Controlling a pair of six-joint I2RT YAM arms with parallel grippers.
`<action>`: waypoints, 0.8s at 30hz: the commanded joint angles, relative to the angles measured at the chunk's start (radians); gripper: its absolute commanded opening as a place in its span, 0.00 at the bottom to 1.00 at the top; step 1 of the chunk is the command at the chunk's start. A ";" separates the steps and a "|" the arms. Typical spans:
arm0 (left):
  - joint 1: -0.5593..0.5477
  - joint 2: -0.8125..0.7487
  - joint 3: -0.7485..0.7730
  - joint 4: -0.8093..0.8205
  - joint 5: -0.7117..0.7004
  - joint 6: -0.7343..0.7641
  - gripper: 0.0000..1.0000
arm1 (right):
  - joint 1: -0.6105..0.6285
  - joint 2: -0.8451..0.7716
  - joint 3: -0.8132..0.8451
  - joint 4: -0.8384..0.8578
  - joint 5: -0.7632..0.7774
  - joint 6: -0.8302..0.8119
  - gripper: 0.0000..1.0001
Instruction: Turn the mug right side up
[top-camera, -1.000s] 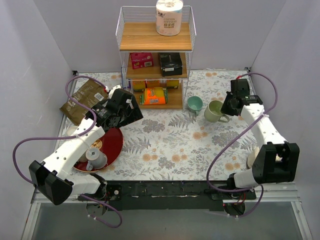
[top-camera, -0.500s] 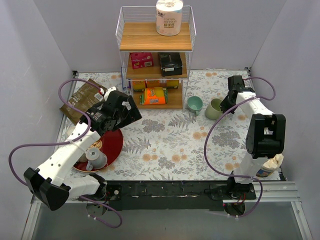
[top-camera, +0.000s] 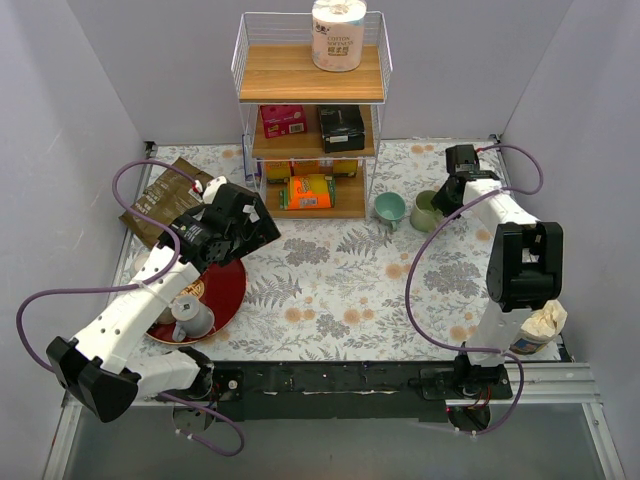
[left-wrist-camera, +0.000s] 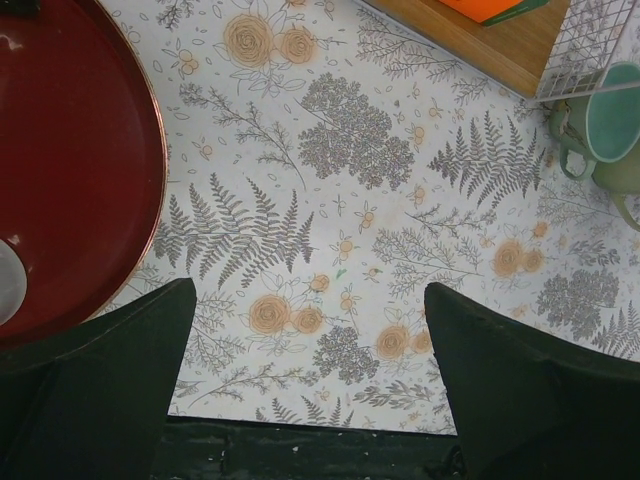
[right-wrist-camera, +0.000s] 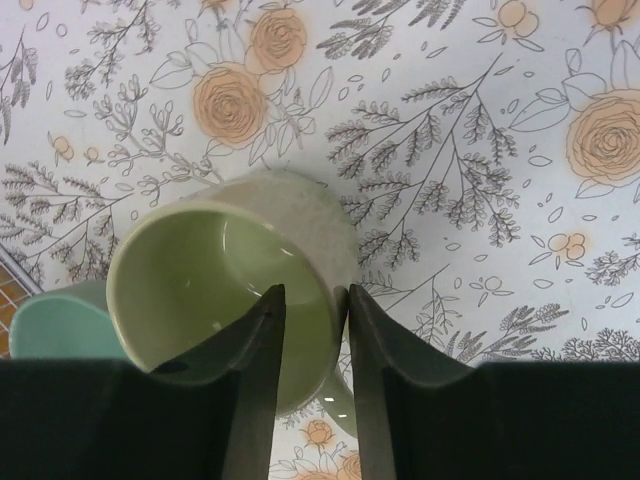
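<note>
Now the right gripper (right-wrist-camera: 312, 295) is releasing the mug's (right-wrist-camera: 190, 290) wall, jaws opening, near the far right corner, mouth up but seemingly tilted. If let go early, it could topple or bump the teal cup (right-wrist-camera: 50, 325) just beside. The left gripper (left-wrist-camera: 308, 300) hangs wide open, empty.

Mugs: three. An olive-green mug (top-camera: 425, 211), a teal mug (top-camera: 389, 208) and a grey mug (top-camera: 190, 318).
Plates: one, a dark red plate (top-camera: 228, 283).
Racks: one wire rack (top-camera: 290, 75) with three wooden shelves.
Paper rolls: one paper roll (top-camera: 338, 33).
Boxes on the rack: two, a red box (top-camera: 282, 120) and a black box (top-camera: 341, 127).
Packets: one orange packet (top-camera: 308, 191).
Pouches: one brown pouch (top-camera: 160, 200).
Robot arms: two, a left arm (top-camera: 130, 310) and a right arm (top-camera: 497, 208).
</note>
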 joint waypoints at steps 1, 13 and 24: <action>0.008 -0.015 0.011 -0.029 -0.046 -0.021 0.98 | 0.022 -0.029 0.041 0.075 -0.001 -0.007 0.40; 0.101 0.014 0.020 -0.162 -0.128 -0.066 0.98 | 0.027 -0.235 0.016 -0.002 -0.066 -0.115 0.72; 0.410 0.021 -0.094 -0.017 -0.056 -0.067 0.98 | 0.033 -0.495 -0.129 0.018 -0.421 -0.246 0.98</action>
